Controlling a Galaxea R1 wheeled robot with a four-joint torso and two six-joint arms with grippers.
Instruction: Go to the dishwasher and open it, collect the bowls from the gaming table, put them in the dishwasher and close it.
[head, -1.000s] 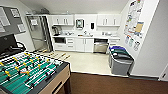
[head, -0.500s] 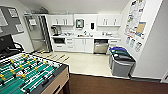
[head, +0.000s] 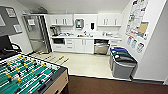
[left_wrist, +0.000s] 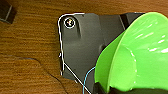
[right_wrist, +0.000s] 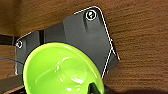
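Floor (head: 87, 63) open toward dishwasher (head: 101, 47).

An office break room, it seems — white kitchenette cabinets (head: 83, 45), dishwasher (head: 101, 46), recycling bins (head: 122, 62) and table-football table (head: 27, 76).

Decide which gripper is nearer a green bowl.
Neither, probably. In the right wrist view the green bowl lies directly at the right gripper, which overlaps its rim. The left gripper is just as close, holding a green bowl of its own.
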